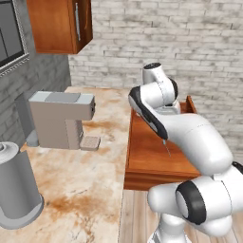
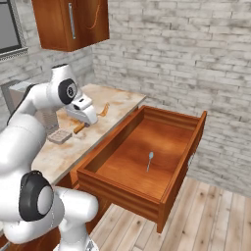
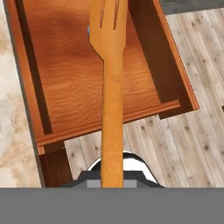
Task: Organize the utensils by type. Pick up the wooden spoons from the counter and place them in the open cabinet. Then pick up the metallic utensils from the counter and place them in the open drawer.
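Pale grey brick wall runs behind, light wood plank floor below, a dark-framed window at the left.

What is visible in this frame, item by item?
wooden spoon: one, orange-brown, slotted head, held over the drawer
metal spoon: one, silver, on the drawer bottom
drawer: one, reddish-brown, pulled open
counter: one, beige marbled
coffee machine: one, grey, on the counter
canister: one, grey, counter's near left
wall cabinet: one, reddish-brown, above the counter
pincer: one, shut on the wooden spoon
arm: one, white
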